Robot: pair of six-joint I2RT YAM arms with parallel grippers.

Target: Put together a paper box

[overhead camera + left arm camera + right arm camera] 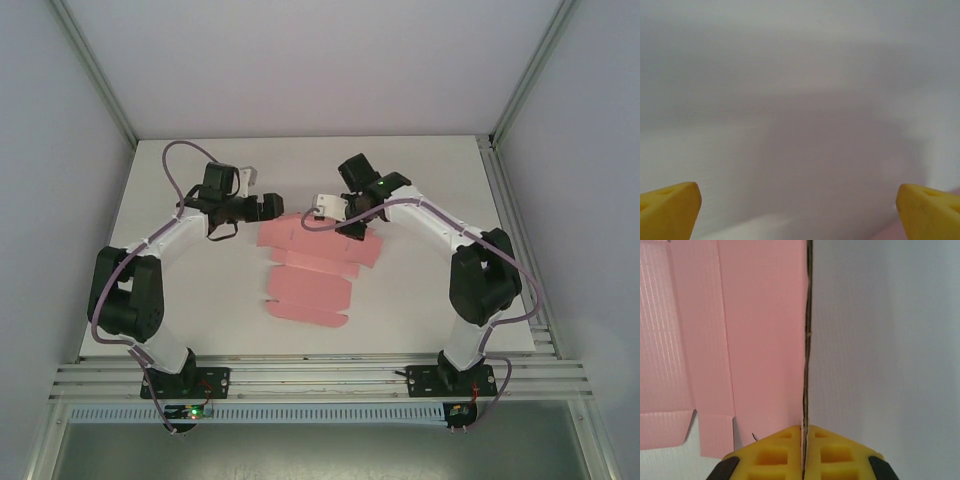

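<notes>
1. The paper box [310, 270] lies as a flat pink sheet in the middle of the worktop [420, 200], between the two arms, none of its panels visibly standing.
2. My right hand [803, 432] is pinched shut on the thin far edge of the sheet. In its wrist view the card edge runs straight up from between the yellow pads, with pink panels and flaps to the left and white to the right.
3. My left hand [800, 210] is spread wide and holds nothing. It sits just beside the sheet's far left corner, with a sliver of pink at the corner of its view.
4. I read this as the start of the first fold, so assembly has hardly begun.
5. To do it well, I want the right hand to swing the pinched panel about its crease rather than drag the whole sheet.
6. The left hand should press down on the neighbouring panel, close to the crease, to anchor it.
7. The card looks thin, so I'd go slowly; a hard tug could buckle it off the score line
</notes>
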